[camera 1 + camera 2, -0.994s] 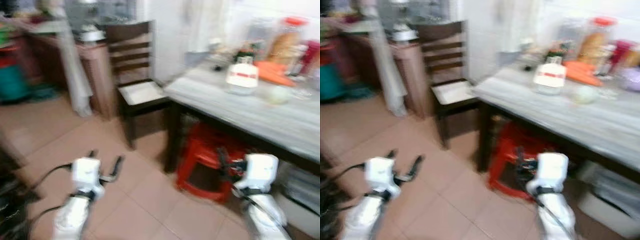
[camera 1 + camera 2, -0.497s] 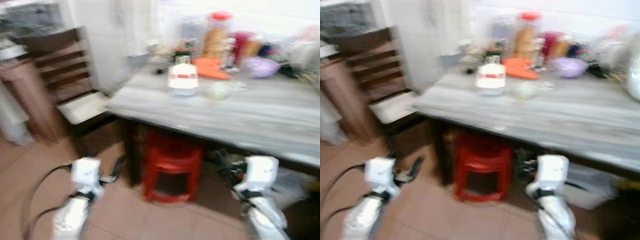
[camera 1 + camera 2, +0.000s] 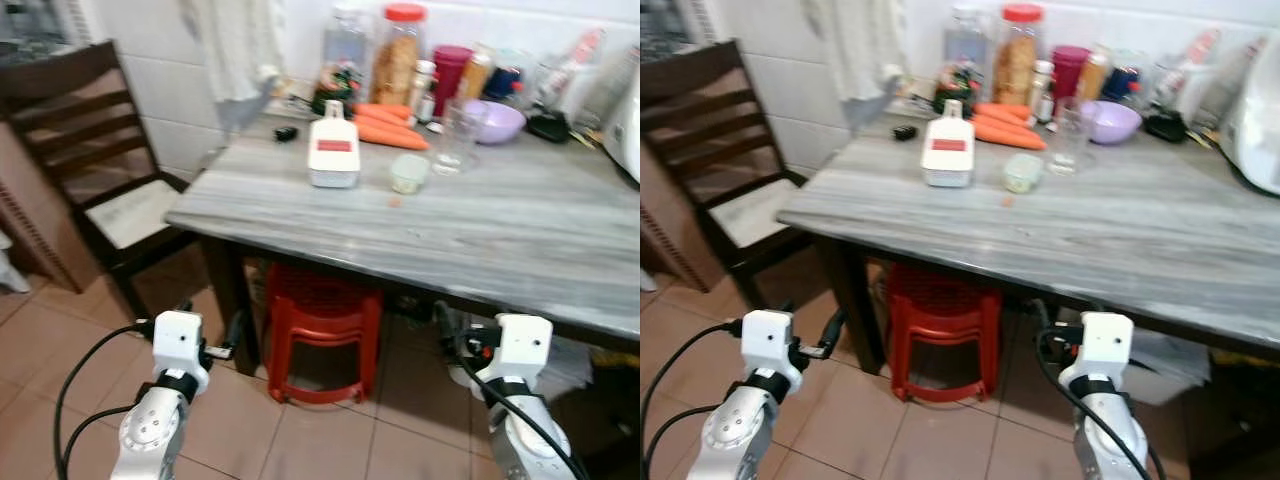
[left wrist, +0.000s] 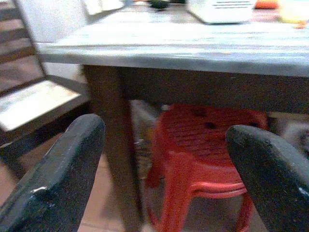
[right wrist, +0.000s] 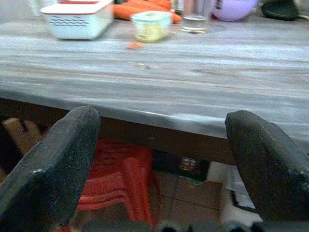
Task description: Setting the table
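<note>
- Your left end effector (image 4: 164, 169) hangs low at the frame's lower left, fingers spread wide, holding nothing.
- On the bench (image 3: 500, 225), upper centre, stand a white container (image 3: 334, 155), a small cup (image 3: 409, 173), a glass (image 3: 460, 135) and a purple bowl (image 3: 493, 120); judging by this, setting hasn't begun.
- Your right end effector (image 5: 161, 159), lower right, is wide and empty; its wrist view shows an orange crumb (image 5: 134, 45) up close.

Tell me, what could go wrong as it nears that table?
Both grippers, left and right, hang open in front of the table edge, so moving them forward could knock it. The red stool underneath may catch its legs. The clear glass looks easy to topple while reaching.
</note>
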### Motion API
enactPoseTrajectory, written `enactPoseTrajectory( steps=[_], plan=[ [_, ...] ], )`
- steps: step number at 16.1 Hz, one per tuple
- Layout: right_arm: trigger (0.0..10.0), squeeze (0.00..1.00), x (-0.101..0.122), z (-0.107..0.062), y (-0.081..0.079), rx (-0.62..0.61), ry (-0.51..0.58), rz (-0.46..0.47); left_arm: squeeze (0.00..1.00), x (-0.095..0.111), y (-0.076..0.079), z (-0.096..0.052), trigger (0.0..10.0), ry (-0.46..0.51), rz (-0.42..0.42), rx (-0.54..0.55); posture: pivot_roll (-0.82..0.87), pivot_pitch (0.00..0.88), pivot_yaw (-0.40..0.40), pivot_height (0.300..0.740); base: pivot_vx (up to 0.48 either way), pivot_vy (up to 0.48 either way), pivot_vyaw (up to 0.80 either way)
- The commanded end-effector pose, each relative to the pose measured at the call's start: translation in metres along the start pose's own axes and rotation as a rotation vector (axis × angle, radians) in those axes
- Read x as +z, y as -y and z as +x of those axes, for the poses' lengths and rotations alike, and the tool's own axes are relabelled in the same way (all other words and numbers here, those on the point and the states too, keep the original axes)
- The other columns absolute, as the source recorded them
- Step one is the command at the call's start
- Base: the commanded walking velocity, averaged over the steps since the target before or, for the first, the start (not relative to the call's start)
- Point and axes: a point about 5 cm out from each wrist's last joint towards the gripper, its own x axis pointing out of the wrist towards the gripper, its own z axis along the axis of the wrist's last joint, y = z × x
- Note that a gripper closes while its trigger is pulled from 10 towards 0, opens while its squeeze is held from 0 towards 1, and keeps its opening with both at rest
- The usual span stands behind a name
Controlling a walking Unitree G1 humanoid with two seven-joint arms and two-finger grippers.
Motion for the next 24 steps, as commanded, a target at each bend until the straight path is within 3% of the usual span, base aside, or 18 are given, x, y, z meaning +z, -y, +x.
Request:
enactPoseTrajectory(
  steps=[1, 11, 24],
  plan=[
    [10.0, 0.00, 0.0002, 0.0009, 0.0033, -0.012, -0.008, 0.003, 0.00, 0.0008, -0.0014, -0.0006, 10.0, -0.009, 0.018, 0.013, 0.00, 0.000, -0.025, 0.740, 0.000, 0.000, 0.00],
    [10.0, 0.00, 0.0024, 0.0022, 0.0046, -0.012, -0.001, 0.003, 0.00, 0.0014, -0.0028, 0.0023, 10.0, -0.009, 0.033, 0.043, 0.00, 0.000, -0.033, 0.740, 0.000, 0.000, 0.00],
    [10.0, 0.00, 0.0005, 0.0000, 0.0044, -0.030, -0.004, 0.015, 0.00, 0.0031, -0.0058, 0.0039, 10.0, -0.011, 0.048, 0.048, 0.00, 0.000, -0.024, 0.740, -0.247, 0.000, 0.00]
  ],
)
